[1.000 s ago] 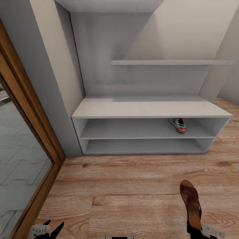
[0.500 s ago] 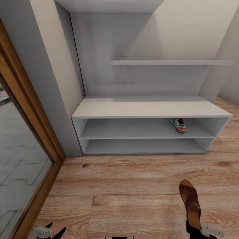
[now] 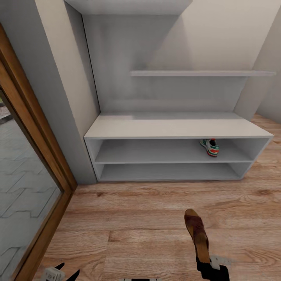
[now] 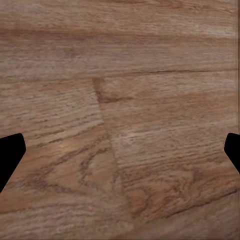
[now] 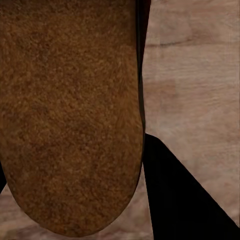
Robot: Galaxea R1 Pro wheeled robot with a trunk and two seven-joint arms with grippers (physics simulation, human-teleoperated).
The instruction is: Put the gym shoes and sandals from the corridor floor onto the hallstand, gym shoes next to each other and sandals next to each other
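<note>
A dark-brown sandal [image 3: 197, 235] with a tan insole hangs above the wood floor at the lower right, toe towards the rack, and my right gripper [image 3: 208, 265] is shut on its heel. The right wrist view shows the sandal's insole [image 5: 70, 115] close up beside one black finger [image 5: 175, 195]. One gym shoe [image 3: 210, 147] sits on the upper slot of the light-grey hallstand [image 3: 171, 127], towards its right end. My left gripper [image 3: 64, 272] stands open at the lower left, with bare floor planks [image 4: 120, 120] between its fingers. The other gym shoe and the other sandal are out of view.
A wood-framed glass door [image 3: 27, 183] runs along the left, next to a grey wall pier [image 3: 58, 97]. Stepped grey wall shelves [image 3: 203, 73] rise above the rack. Wood plank floor [image 3: 136, 218] lies between me and the rack.
My right gripper has carried the sandal leftward, by about a tenth of the view's width. The left gripper has drifted slightly right. The rack and the gym shoe have not moved.
</note>
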